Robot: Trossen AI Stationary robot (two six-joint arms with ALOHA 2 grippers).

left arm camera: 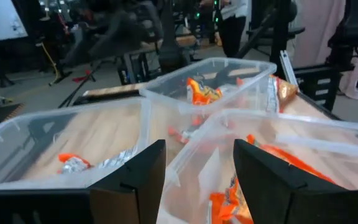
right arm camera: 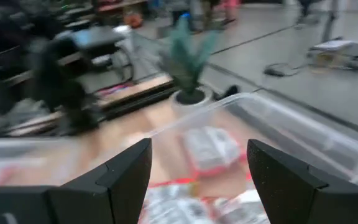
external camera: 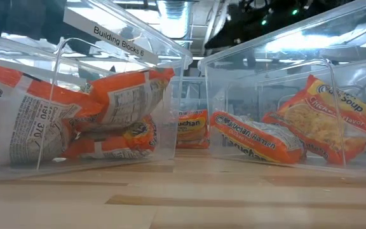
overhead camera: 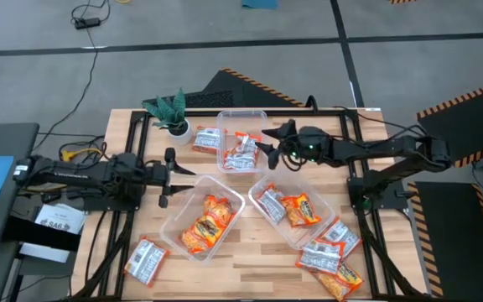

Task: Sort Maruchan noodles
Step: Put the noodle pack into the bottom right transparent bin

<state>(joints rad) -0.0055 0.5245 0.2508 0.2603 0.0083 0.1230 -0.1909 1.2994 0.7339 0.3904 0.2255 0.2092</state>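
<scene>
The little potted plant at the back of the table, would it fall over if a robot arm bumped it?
Probably yes. The potted plant has a small white pot under tall, spreading leaves, so it looks top-heavy and light. It stands free on the table, nothing bracing it, so a bump might also just slide it.

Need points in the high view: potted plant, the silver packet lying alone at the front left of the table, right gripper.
potted plant (overhead camera: 174, 117), high view, on its green leaves above the pot.
lone silver packet (overhead camera: 146, 261), high view, middle of the wrapper.
right gripper (overhead camera: 268, 144), high view, midway between its open fingertips over the back tub.
</scene>
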